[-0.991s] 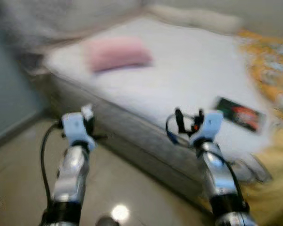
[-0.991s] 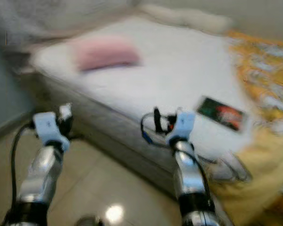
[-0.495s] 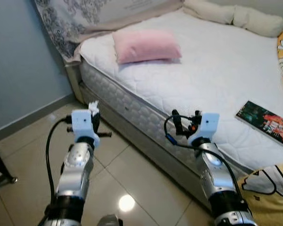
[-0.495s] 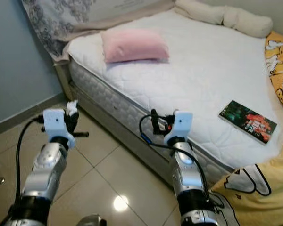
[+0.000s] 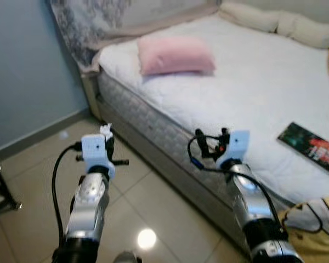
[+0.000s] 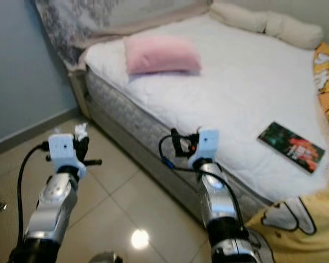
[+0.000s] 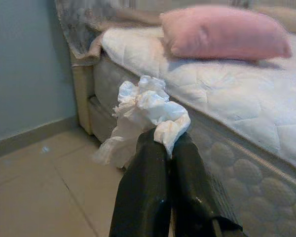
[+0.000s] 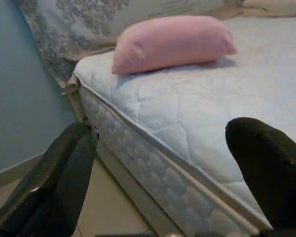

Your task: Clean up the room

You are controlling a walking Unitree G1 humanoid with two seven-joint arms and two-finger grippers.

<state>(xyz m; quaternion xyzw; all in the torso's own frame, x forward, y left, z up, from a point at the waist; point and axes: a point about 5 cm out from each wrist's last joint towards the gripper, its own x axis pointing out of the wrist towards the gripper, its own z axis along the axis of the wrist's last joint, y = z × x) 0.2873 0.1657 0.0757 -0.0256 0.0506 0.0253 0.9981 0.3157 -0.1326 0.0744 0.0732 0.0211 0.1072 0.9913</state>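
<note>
My left gripper (image 7: 165,143) is shut on a crumpled white tissue (image 7: 143,111), held over the tiled floor near the bed's corner; the tissue (image 5: 105,129) pokes out above the left wrist. My right gripper (image 8: 163,148) is open and holds nothing, raised just in front of the mattress side (image 5: 170,137). On the white bed lie a pink pillow (image 5: 174,55) near the head and a dark book (image 5: 311,148) at the right. A yellow patterned blanket (image 6: 296,230) hangs off the bed at the lower right.
A long cream bolster (image 5: 279,22) lies along the bed's far side. A grey floral headboard cover (image 5: 93,22) stands at the bed's head beside a blue wall (image 5: 27,71). A black stand leg (image 5: 3,192) is on the tiled floor (image 5: 153,208) at the far left.
The camera has swung and steadied, so the bed now sits further right and lower in view. Both arms hold the same pose, the tissue still in the left gripper.
</note>
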